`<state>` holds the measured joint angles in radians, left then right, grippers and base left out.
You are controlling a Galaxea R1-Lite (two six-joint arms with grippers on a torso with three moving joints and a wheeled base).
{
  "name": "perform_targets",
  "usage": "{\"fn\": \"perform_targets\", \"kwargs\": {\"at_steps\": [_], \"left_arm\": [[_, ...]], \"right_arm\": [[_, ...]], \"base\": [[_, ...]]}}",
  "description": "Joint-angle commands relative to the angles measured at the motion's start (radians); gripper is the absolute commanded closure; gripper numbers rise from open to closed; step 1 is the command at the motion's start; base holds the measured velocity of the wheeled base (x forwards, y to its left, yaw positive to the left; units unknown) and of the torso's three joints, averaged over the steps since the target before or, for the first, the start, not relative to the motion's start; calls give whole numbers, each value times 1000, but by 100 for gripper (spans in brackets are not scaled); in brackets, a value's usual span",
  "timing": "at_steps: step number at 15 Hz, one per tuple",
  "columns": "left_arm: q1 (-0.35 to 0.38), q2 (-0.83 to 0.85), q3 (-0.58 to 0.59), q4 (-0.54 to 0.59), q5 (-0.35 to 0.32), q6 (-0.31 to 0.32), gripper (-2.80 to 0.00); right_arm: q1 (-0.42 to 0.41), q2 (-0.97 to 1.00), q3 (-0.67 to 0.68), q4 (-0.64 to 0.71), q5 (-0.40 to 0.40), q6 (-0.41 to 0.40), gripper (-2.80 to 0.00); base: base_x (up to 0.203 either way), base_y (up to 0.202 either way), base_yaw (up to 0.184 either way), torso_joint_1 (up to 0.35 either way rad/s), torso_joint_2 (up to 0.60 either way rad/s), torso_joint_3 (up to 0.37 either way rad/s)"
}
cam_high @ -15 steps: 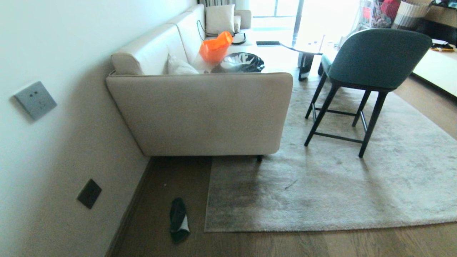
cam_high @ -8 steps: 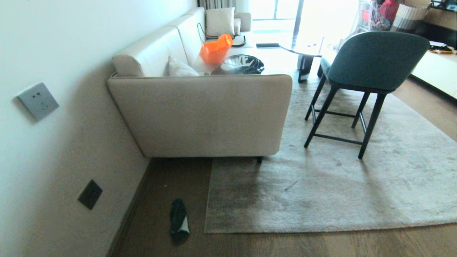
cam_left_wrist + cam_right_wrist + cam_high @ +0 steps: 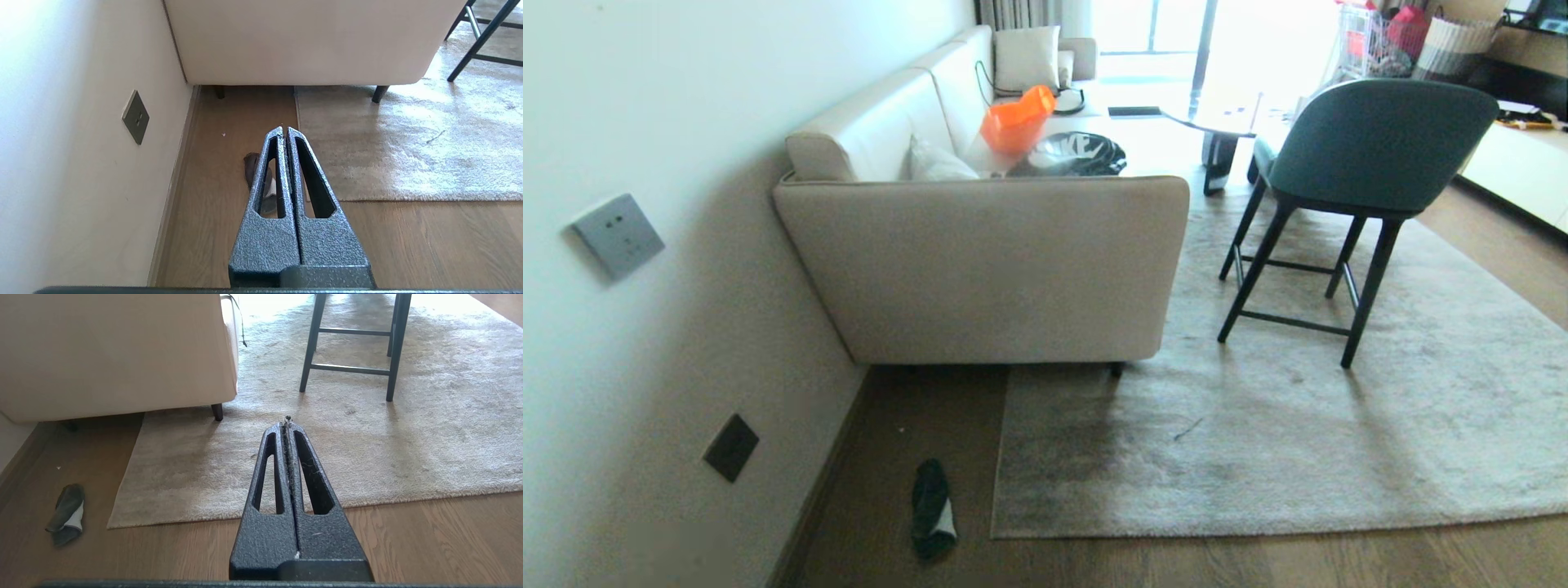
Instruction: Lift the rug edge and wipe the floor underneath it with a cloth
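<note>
The rug edge (image 3: 1176, 524) runs straight across the brown wood floor (image 3: 890, 457), and its near corner lies flat beside the sofa. A small crumpled cloth (image 3: 931, 510), dark grey-green with a pale patch, lies on the floor between the wall and that corner. The left gripper (image 3: 284, 130) hangs shut and empty above the cloth (image 3: 249, 163) and the rug corner (image 3: 304, 198). In the right wrist view the right gripper (image 3: 287, 424) is shut and empty over the rug edge (image 3: 204, 516), with the cloth (image 3: 65, 514) off to one side. Neither gripper shows in the head view.
A beige sofa (image 3: 996, 261) stands against the wall with one dark leg (image 3: 1116, 366) on the rug. On the rug further right stands a green chair (image 3: 1372, 147) with thin black legs. The wall at the left carries a dark socket (image 3: 731, 445) low down.
The whole head picture has slid slightly downward, so the camera moved. Rug, cloth and furniture lie where they were.
</note>
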<state>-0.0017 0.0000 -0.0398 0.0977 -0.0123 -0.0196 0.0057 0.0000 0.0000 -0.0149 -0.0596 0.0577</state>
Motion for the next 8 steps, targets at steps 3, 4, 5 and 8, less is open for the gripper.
{"fn": "perform_targets", "kwargs": {"at_steps": [3,4,5,8], "left_arm": [[0,0,0,1,0,0,0],[0,0,0,1,0,0,0],[0,0,0,1,0,0,0],[0,0,0,1,0,0,0]], "right_arm": [[0,1,0,0,0,1,0],[0,1,0,0,0,1,0],[0,0,0,0,0,1,0],[0,1,0,0,0,1,0]], "base": [[0,0,0,0,0,0],[0,0,0,0,0,0],[0,0,0,0,0,0],[0,0,0,0,0,0]]}}
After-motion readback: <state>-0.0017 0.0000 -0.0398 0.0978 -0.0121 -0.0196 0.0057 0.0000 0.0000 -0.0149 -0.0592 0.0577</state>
